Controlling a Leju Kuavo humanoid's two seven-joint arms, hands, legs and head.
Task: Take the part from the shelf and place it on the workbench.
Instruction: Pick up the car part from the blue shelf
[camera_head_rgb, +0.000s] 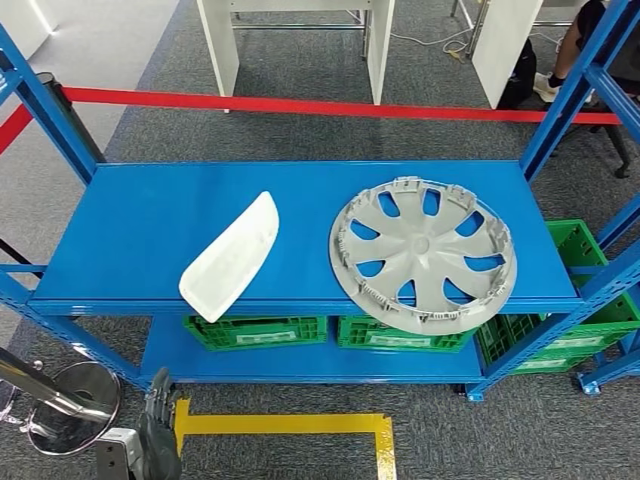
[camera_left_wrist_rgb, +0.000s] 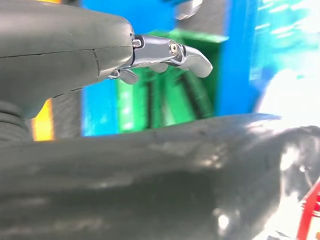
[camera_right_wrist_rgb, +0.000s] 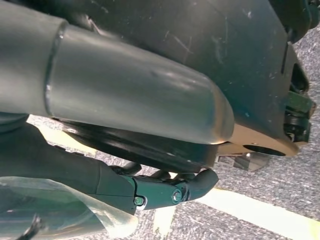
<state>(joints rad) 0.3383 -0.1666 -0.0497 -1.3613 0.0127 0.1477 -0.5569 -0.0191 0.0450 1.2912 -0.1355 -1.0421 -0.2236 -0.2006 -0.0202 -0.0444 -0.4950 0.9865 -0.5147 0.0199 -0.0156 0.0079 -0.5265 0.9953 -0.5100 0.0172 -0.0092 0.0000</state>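
Pre-reach step. White part (camera_head_rgb: 230, 256) lies at shelf (camera_head_rgb: 136, 215) front edge, left of hubcap (camera_head_rgb: 423, 250). My left hand (camera_head_rgb: 158, 425) hangs low, empty, fingers loose; right hand (camera_right_wrist_rgb: 158, 192) likewise. Next: raise left hand to the part.

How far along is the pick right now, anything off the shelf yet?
Nothing is done yet: the white part and the grey wheel cover both lie on the blue shelf. Neither hand holds anything; the left hand hangs low in front of the shelf. Reaching, gripping and carrying to the workbench all remain.
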